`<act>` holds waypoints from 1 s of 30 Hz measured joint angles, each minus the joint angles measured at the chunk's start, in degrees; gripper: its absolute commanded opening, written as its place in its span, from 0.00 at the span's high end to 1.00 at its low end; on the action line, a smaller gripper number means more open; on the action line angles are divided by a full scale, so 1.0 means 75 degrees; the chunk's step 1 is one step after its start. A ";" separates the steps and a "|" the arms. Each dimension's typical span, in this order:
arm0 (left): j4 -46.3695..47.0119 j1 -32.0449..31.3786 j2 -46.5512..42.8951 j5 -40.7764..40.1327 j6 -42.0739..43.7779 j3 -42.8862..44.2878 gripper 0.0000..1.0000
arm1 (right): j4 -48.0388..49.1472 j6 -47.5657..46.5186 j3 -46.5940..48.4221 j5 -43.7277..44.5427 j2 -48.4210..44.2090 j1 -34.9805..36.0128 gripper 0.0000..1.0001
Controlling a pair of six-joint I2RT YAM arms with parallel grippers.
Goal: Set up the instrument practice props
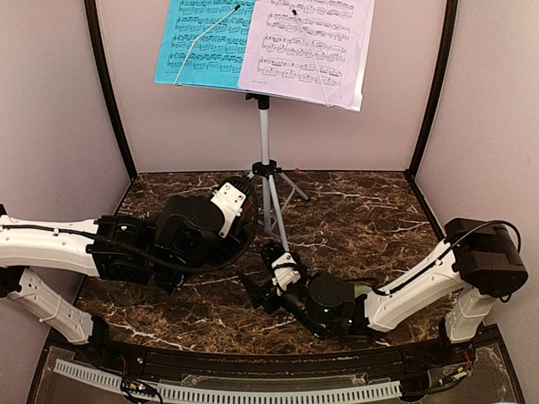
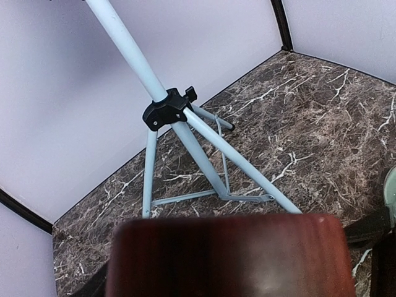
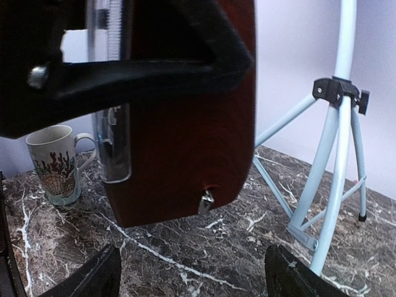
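**Holding the metronome off the table by the music stand**

The left gripper (image 1: 247, 215) is clamped on the reddish-brown metronome (image 3: 185, 124). In the right wrist view one of its black fingers (image 3: 142, 74) lies across the wooden body. The metronome hangs tilted, clear of the marble table (image 1: 370, 219) and near the stand's legs. The right gripper (image 3: 192, 278) sits just beside it, lower down, with its jaws spread wide and nothing between them.

The music stand (image 1: 264, 151) stands on its tripod near the middle of the table's back edge. On its desk the blue sheet (image 1: 206, 38) covers the left side and the lilac sheet (image 1: 312, 46) the right. The lilac sheet laps over the blue one at the middle, and a thin wire arm crosses each. A mug (image 3: 55, 164) stands on the table close to the wall.
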 measured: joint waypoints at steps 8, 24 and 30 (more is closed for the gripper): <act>0.0207 -0.0096 -0.0364 0.0321 0.0175 -0.0029 0.66 | 0.0289 -0.0568 0.0277 -0.0006 0.0140 0.0061 0.36; 0.0758 -0.0358 -0.0539 0.0670 0.0586 -0.0201 0.72 | 0.0787 -0.0778 0.0262 0.0431 0.0216 0.0058 0.65; 0.0804 -0.0437 -0.0539 0.0787 0.0664 -0.0210 0.74 | 0.0831 -0.0842 0.0262 0.0475 0.0216 0.0058 0.73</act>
